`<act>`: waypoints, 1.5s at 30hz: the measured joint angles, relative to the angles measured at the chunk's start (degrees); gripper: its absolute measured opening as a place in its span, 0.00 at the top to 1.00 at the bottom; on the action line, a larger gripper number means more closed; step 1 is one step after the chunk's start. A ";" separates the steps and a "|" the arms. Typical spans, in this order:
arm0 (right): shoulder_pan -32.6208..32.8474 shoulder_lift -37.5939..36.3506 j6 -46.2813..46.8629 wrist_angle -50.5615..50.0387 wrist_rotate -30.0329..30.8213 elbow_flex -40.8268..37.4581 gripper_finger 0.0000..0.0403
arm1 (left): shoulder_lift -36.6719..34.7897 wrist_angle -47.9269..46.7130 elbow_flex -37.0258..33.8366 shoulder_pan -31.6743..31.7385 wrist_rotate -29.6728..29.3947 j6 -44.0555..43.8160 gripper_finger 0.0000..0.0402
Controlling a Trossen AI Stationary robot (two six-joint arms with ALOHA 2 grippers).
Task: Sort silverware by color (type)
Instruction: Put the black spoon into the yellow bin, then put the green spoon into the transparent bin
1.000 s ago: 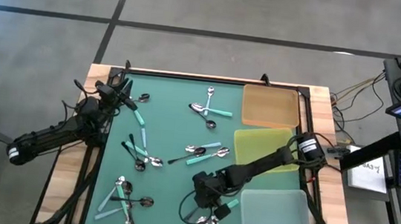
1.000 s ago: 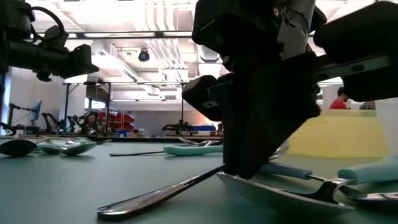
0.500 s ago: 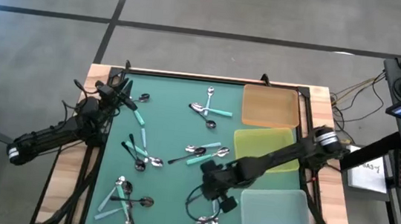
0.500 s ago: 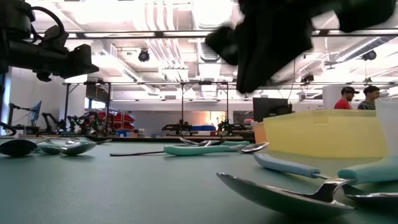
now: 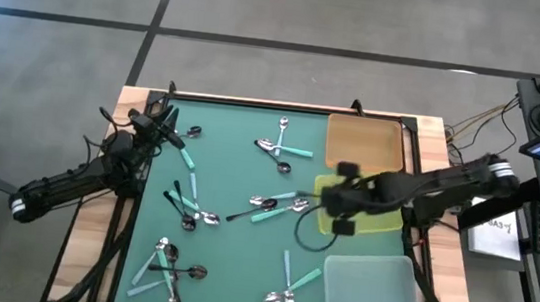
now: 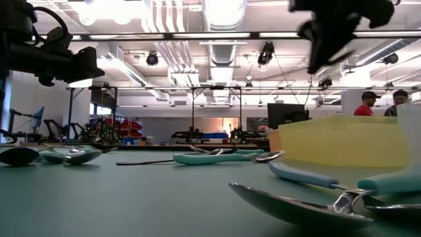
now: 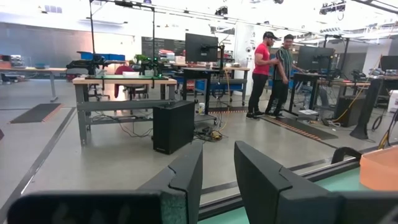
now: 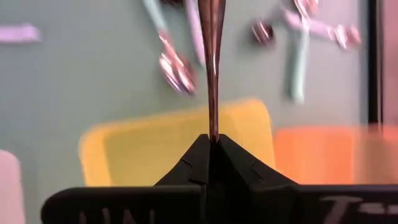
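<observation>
Spoon pinched in the right gripper, fingers pressed tight on one end of its slim dark stem; the long axis runs straight out ahead of the fingertips, per the right wrist view. From above, that gripper hangs at the yellow tray's edge facing the mat, tray lying just beyond it on the arm's own side. The relation that counts: held spoon sits over or right at that tray's rim, with the orange tray next along on one side of the yellow one and the clear tray on the other. Which tray takes dark ones I can't say from this, but yellow looks the likely drop (nearest by far).

Loose spoons away from the yellow tray: a mixed cluster just off its mat-side edge, teal-handled and dark ones crossed; a teal-handled pair near the clear tray; more scattered toward the far side of the mat.

Left gripper parked well apart from the yellow tray, at the mat's opposite edge; fingers slightly parted, holding nothing. Right arm is clearly the nearer one for any drop.
</observation>
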 joint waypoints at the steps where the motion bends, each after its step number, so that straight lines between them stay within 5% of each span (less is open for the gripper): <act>1: -0.82 -1.82 1.36 -0.06 -0.04 -2.33 0.98 | 0.00 0.00 0.00 0.00 -0.02 -0.02 0.81; 16: -5.20 -16.41 19.99 0.23 -5.65 -25.61 0.97 | 0.00 0.00 0.00 0.00 0.00 0.00 0.81; 32: -5.09 -15.71 24.40 1.67 -8.62 -24.86 0.71 | 0.00 -0.02 0.00 0.01 -0.02 -0.02 0.81; 38: -4.86 -15.68 24.38 14.93 -19.78 -24.66 0.65 | 0.00 -0.02 0.00 0.01 -0.02 -0.01 0.81; 45: -0.26 -15.16 24.50 34.34 -24.88 -24.66 0.67 | 0.00 -0.02 0.00 0.01 -0.01 -0.01 0.81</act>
